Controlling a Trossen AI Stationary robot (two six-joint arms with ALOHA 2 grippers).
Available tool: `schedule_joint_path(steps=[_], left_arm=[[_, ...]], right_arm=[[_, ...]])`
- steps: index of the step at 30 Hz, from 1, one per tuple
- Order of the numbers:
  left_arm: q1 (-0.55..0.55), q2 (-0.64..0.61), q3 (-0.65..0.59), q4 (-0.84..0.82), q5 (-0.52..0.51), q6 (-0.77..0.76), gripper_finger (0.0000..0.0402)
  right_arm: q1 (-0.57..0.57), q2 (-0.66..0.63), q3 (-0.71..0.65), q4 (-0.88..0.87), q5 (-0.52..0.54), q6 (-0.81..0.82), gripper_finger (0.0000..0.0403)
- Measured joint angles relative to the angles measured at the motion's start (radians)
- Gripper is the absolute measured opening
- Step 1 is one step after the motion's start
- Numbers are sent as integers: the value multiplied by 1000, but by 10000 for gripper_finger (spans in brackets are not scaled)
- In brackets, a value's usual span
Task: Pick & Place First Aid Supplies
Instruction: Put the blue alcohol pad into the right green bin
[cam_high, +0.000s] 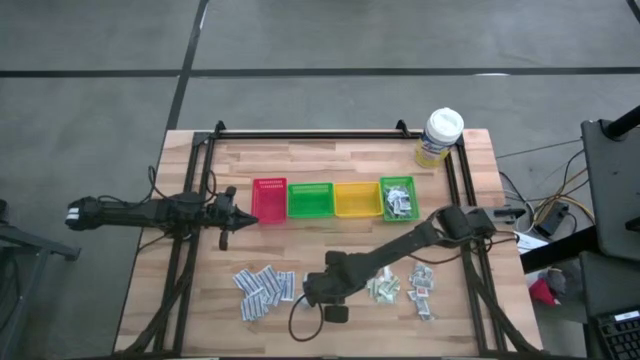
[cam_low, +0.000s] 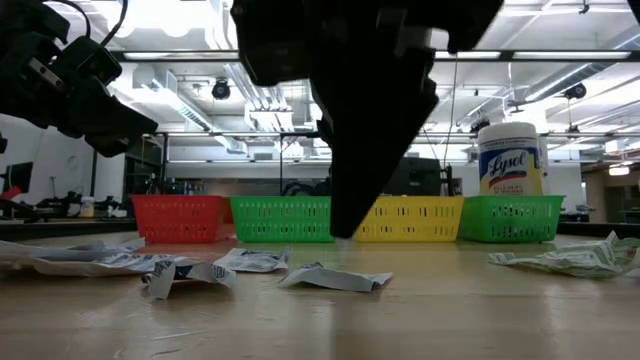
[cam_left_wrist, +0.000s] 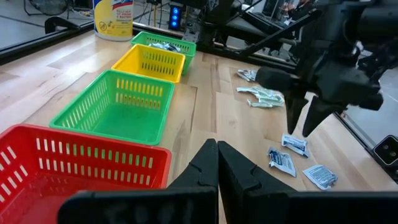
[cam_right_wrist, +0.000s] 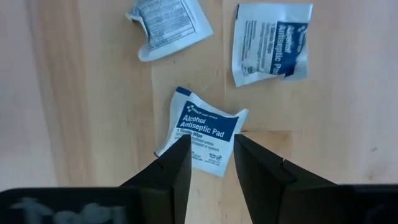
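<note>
Several white-blue sachets (cam_high: 262, 288) lie flat on the wooden table near its front left. My right gripper (cam_right_wrist: 211, 149) points down, open, just above one of them, an alcohol pad sachet (cam_right_wrist: 202, 127); one finger stands over each side of it, and the low view shows the fingers clear of the table. Two more sachets (cam_right_wrist: 270, 43) lie beyond it. Pale green sachets (cam_high: 383, 288) and white-red ones (cam_high: 422, 290) lie to the right of it. My left gripper (cam_high: 228, 212) waits shut beside the red bin (cam_high: 269, 200).
A red, a green (cam_high: 310, 200), a yellow (cam_high: 356, 199) and a second green bin (cam_high: 398, 198) stand in a row across the table's middle; the last holds some sachets. A wipes tub (cam_high: 440, 137) stands at the far right. A black frame runs along the table's sides.
</note>
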Motion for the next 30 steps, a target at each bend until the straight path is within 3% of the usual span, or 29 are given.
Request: schedule_joint_path(steps=[13, 19, 30], left_arm=[[0, 0, 0, 0, 0, 0, 0], [0, 0, 0, 0, 0, 0, 0], [0, 0, 0, 0, 0, 0, 0]], right_arm=[[-6, 14, -2, 9, -2, -23, 108], [-4, 14, -2, 31, -87, -22, 101], [6, 28, -3, 58, -110, 62, 104]])
